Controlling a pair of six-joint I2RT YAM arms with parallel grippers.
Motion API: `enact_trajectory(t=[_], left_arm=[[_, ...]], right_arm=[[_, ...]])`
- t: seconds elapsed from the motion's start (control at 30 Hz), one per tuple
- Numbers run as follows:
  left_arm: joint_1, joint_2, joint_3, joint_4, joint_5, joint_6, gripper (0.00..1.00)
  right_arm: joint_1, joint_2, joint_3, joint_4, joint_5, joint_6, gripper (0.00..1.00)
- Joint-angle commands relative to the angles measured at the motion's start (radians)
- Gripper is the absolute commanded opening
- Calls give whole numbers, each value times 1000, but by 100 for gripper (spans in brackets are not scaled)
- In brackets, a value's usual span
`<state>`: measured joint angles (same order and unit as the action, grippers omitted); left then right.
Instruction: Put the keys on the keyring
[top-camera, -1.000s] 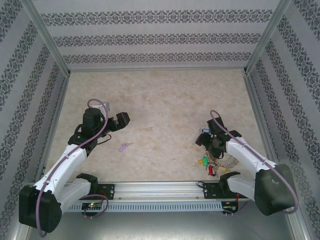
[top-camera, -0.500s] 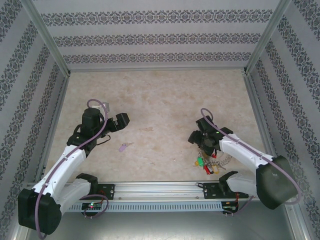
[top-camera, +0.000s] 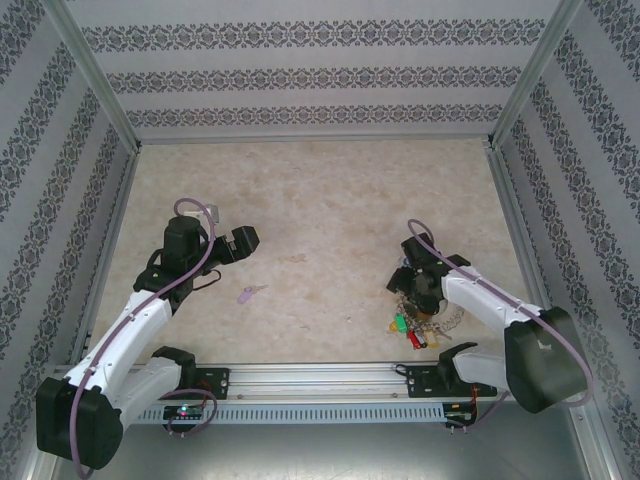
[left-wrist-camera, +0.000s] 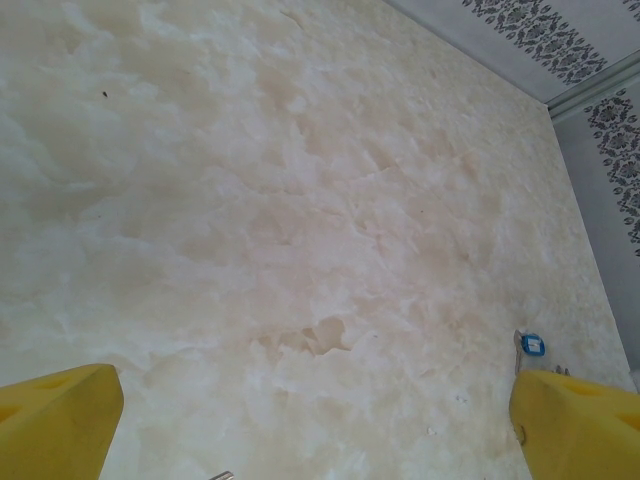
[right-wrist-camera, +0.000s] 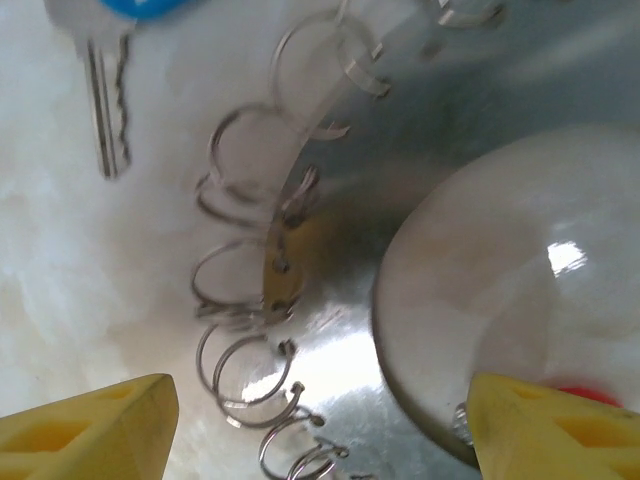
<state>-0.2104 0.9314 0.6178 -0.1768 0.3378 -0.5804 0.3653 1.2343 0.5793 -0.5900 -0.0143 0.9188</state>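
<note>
The keyring (right-wrist-camera: 400, 370), a flat grey metal ring with wire loops (right-wrist-camera: 245, 375) along its rim, lies under my right gripper (right-wrist-camera: 320, 430). The gripper is open, its yellow fingertips (right-wrist-camera: 85, 430) standing either side of the ring's band without touching it. A blue key (right-wrist-camera: 105, 110) lies just outside the rim. In the top view my right gripper (top-camera: 408, 285) hangs over the keyring (top-camera: 447, 318), with green, yellow and red keys (top-camera: 410, 330) beside it. A lilac key (top-camera: 248, 293) lies apart, near my open left gripper (top-camera: 245, 240), (left-wrist-camera: 315, 440), which holds nothing.
Patterned walls and metal posts (top-camera: 505, 130) fence the marbled table (top-camera: 320, 200). The arm bases sit on a rail (top-camera: 320, 378) along the near edge. From the left wrist the blue key (left-wrist-camera: 532, 345) shows far off to the right.
My right gripper swung a little to the left, then came back and settled low over the keyring. The left arm and the lilac key have not moved.
</note>
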Motion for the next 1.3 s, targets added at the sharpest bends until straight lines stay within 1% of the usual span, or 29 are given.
enact_trajectory(t=[0.0, 0.17, 0.4, 0.5, 0.6, 0.67, 0.73, 0.83, 0.9, 0.97, 1.0, 1.03, 1.13, 1.2, 1.27], left_arm=[[-13, -3, 30, -30, 16, 12, 100], [-14, -2, 29, -37, 17, 17, 100], [-14, 4, 33, -39, 21, 13, 100], [-14, 6, 34, -44, 27, 13, 100], [-15, 9, 32, -45, 35, 10, 100], [-15, 8, 33, -49, 43, 8, 100], [-15, 10, 36, -51, 56, 10, 100], [-19, 27, 39, -46, 93, 4, 100], [-34, 50, 38, -28, 126, -1, 99], [-73, 88, 42, 1, 147, -13, 96], [-101, 115, 47, 11, 149, -16, 94], [-132, 151, 63, 13, 145, -18, 91], [-227, 278, 116, 26, 139, -41, 83], [-296, 367, 159, 26, 118, -62, 78], [-370, 450, 207, 23, 98, -67, 77]], right_arm=[[72, 10, 0, 11, -6, 52, 76], [188, 20, -3, 82, -41, 167, 75], [338, 87, 64, 189, -66, 307, 74], [381, 147, 86, 309, -105, 349, 74], [402, 237, 96, 484, -207, 373, 72], [433, 259, 143, 456, -191, 344, 71], [443, 240, 190, 364, -146, 301, 72], [417, 144, 174, 264, -70, 258, 72], [367, 40, 109, 226, -35, 239, 70], [311, -61, 39, 196, -6, 203, 68], [270, -108, 2, 183, -9, 181, 66], [217, -144, -30, 180, -41, 138, 66], [69, -183, -72, 137, -151, 11, 63], [19, -180, -62, 75, -160, -78, 64], [-15, -170, -53, 41, -168, -148, 63]])
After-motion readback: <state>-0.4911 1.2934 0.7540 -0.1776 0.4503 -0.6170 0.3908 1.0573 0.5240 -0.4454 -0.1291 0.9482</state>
